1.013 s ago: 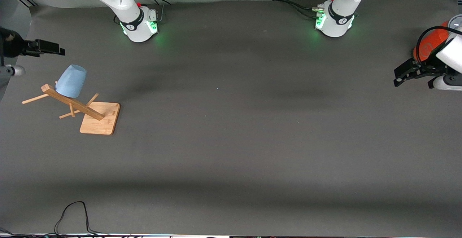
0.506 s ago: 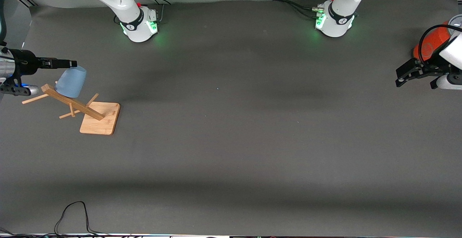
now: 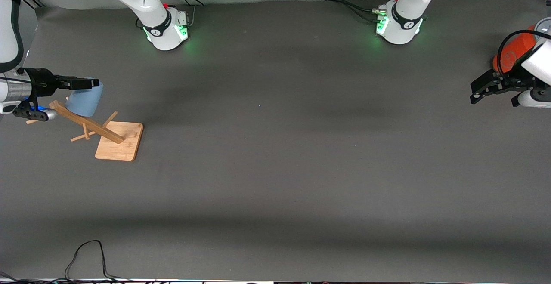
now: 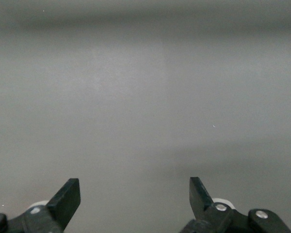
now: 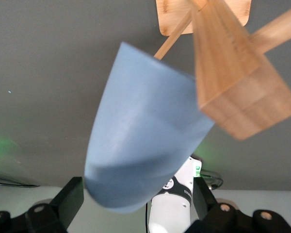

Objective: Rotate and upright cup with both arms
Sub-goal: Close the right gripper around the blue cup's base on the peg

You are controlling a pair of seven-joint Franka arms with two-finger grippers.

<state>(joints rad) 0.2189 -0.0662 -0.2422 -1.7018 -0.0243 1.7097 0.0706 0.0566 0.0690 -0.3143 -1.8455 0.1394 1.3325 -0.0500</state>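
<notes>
- Light-blue cup (image 3: 85, 100) hung upside down on a peg of the wooden cup rack (image 3: 88, 125), at the right arm's end of the table.
- Right gripper (image 3: 86, 83) level with the cup's closed base, fingers (image 5: 68, 201) spread wide on either side, not yet pinching.
- Left gripper (image 3: 483, 89) waiting over the table (image 3: 275, 146) beside the orange-red canister (image 3: 514, 51), jaws wide apart, holding nothing.

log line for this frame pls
right gripper: open, around cup on rack | left gripper: open, waiting by canister
</notes>
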